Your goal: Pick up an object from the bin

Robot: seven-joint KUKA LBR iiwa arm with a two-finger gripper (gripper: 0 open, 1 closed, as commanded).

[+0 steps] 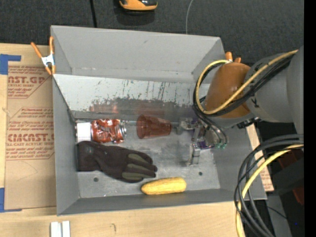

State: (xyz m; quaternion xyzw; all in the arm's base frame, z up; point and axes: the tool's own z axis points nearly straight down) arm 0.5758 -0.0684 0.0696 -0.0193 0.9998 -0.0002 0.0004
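My gripper [197, 146] hangs low over the bin floor at the right side, with bare metal beneath it. A red see-through cup [153, 126] lies on its side just to the gripper's left, apart from it. A yellow corn cob [163, 185] lies along the front wall, below and left of the gripper. Further left a dark brown glove [114, 162] lies flat with its fingers pointing right.
A crushed red bottle with a white cap [106, 131] lies at the left, behind the glove. The arm with its orange cover and looping cables comes in over the bin's right wall. Bare floor lies between the cup, the corn and the gripper.
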